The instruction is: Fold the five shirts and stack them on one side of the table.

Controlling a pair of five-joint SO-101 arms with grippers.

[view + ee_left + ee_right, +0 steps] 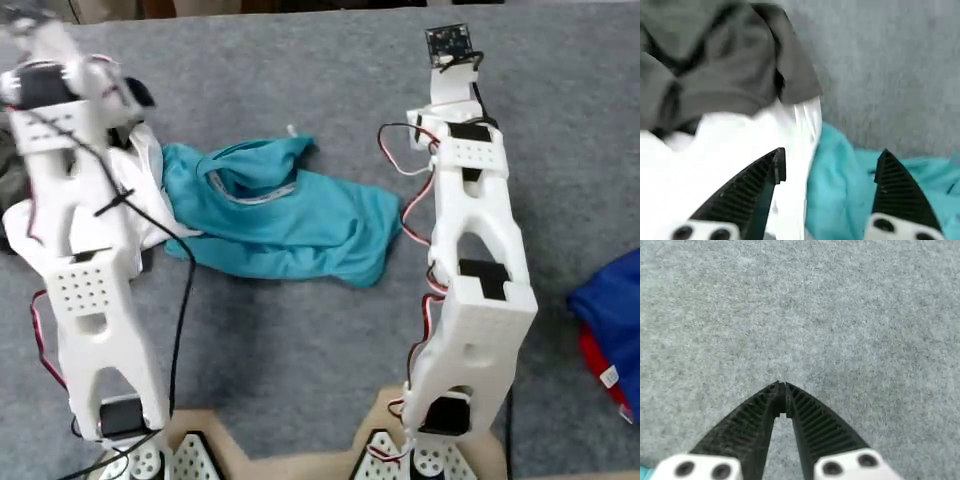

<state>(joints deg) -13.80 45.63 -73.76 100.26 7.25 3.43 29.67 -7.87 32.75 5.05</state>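
teal shirt [850, 200] lies beneath spread left gripper [833, 151].

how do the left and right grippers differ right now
The left gripper is open, spread wide; the right gripper is shut, tips touching. The left gripper hangs over the spot where the white shirt meets the teal shirt; the right gripper is over bare grey table cover. Both are black, ribbed and hold nothing.
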